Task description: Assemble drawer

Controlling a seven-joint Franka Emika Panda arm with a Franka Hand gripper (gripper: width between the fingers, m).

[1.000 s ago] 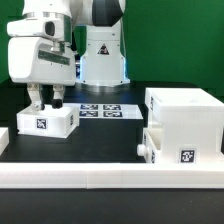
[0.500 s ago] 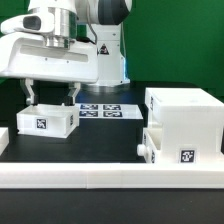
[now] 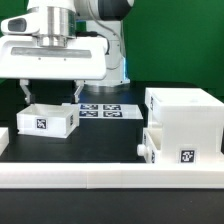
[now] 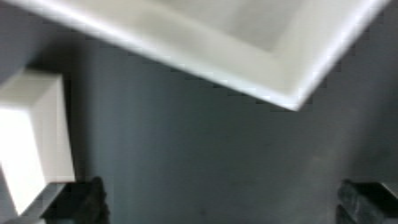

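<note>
The drawer's large white shell [image 3: 185, 112] stands at the exterior view's right. One shallow tray [image 3: 172, 148] with a knob sits at its foot. The other tagged tray [image 3: 45, 121] sits at the exterior view's left. My gripper [image 3: 52, 92] hangs just above this tray's back edge, open and empty, its fingers wide apart. In the wrist view a corner of the tray [image 4: 231, 40] shows, and the gripper [image 4: 222, 207] has only dark table between its two dark fingertips [image 4: 71, 205].
The marker board [image 3: 100, 110] lies flat behind the trays by the robot base. A long low white border wall [image 3: 110, 180] runs along the front. A white piece [image 4: 27, 130] shows at the wrist view's edge; I cannot tell what it is.
The wrist has turned about its vertical axis and risen a little off the left tray. The fingers stood wide apart at the tray's back wall; they still stand wide apart.
</note>
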